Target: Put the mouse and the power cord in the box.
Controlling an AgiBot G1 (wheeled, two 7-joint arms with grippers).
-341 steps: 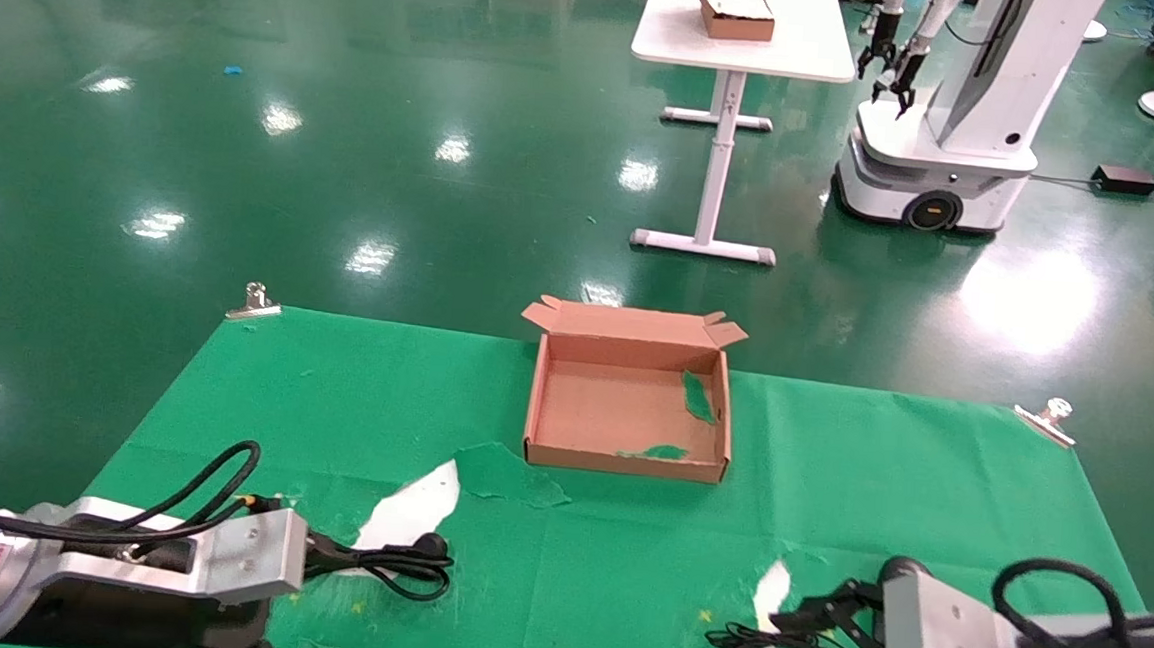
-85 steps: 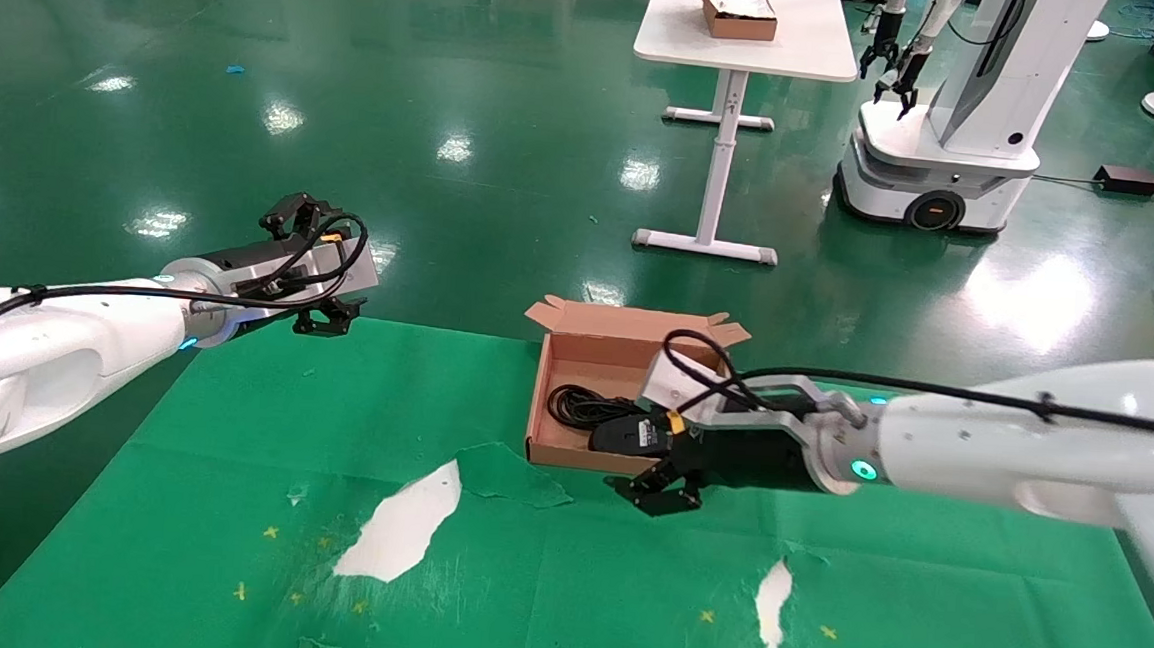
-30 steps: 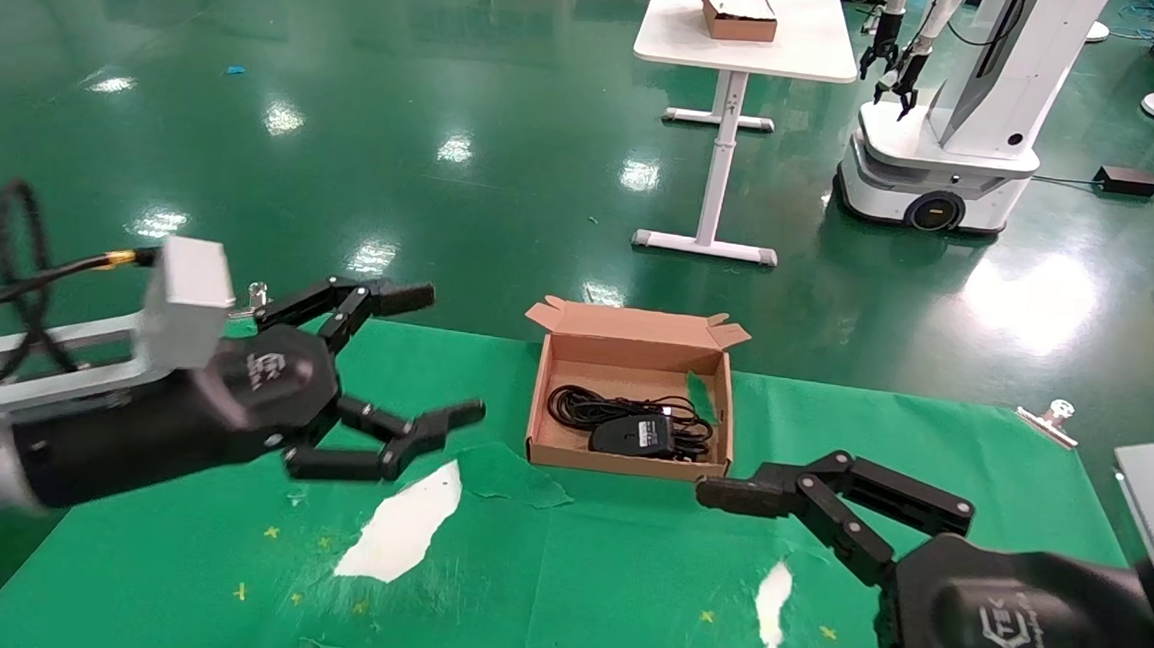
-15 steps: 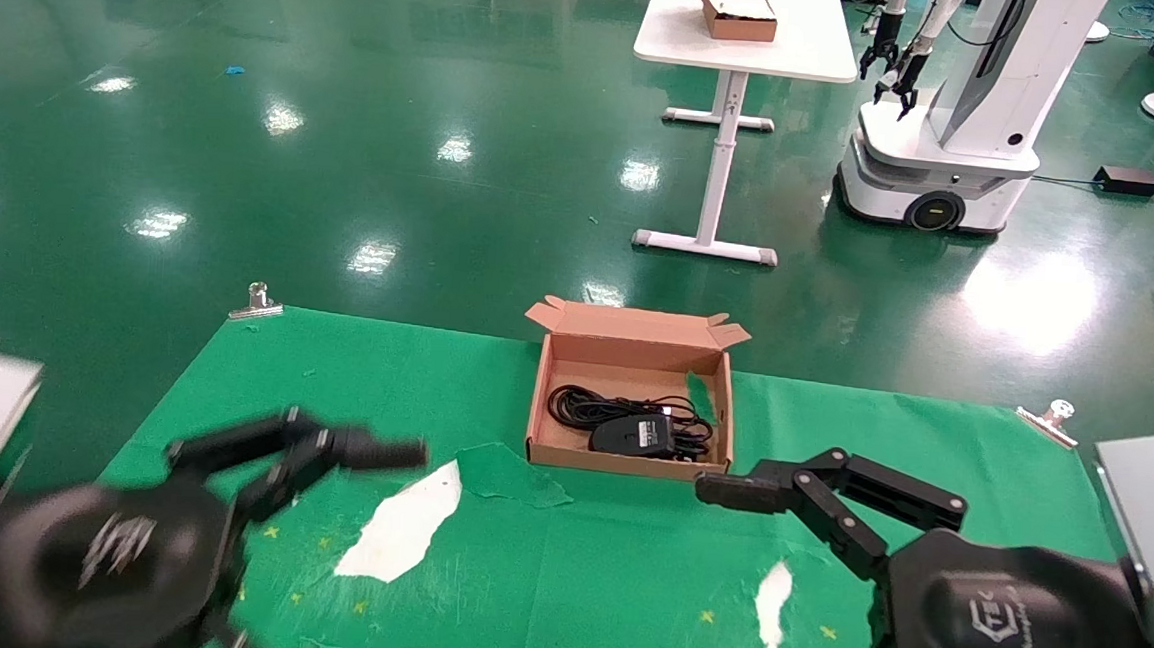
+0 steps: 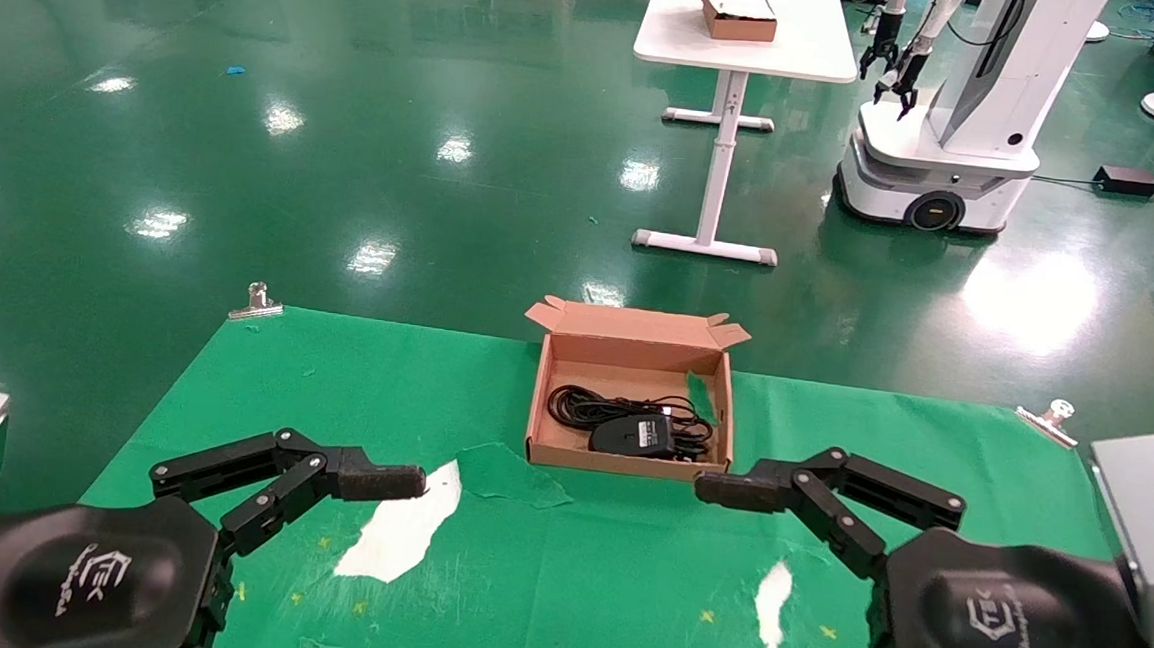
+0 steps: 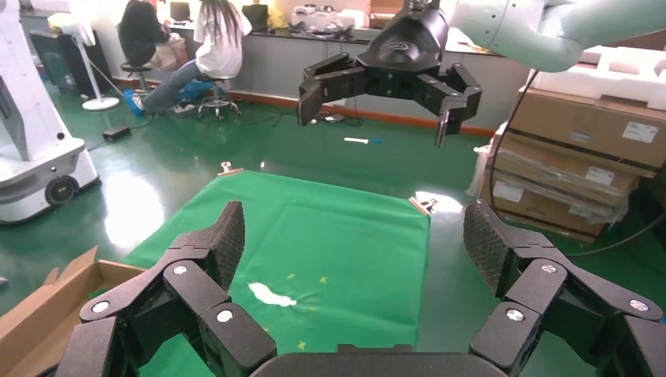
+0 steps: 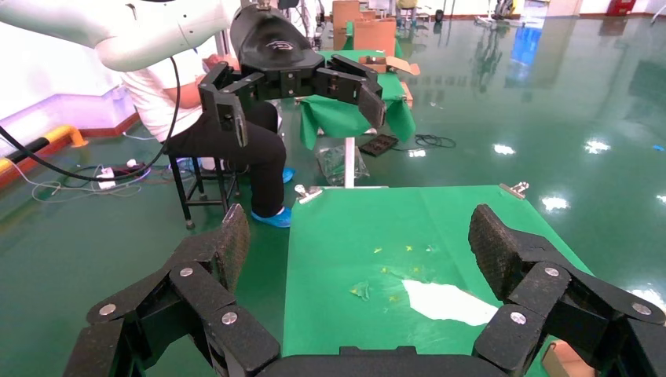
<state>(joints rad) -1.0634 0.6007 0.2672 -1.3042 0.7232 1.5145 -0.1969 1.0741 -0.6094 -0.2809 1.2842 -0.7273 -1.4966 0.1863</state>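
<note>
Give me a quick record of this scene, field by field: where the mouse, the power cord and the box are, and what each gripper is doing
Box: shallow brown cardboard box, open, on the green table cover
Mouse: small black oval mouse, white label showing, inside the box near its front wall
Power cord: thick black coiled power cord, inside the box, behind and beside the mouse
Left gripper: open, empty, near the table's front left
Right gripper: open, empty, near the table's front right
Task state: both items are in the box

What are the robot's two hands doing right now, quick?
Left gripper: open, holding nothing.
Right gripper: open, holding nothing.
</note>
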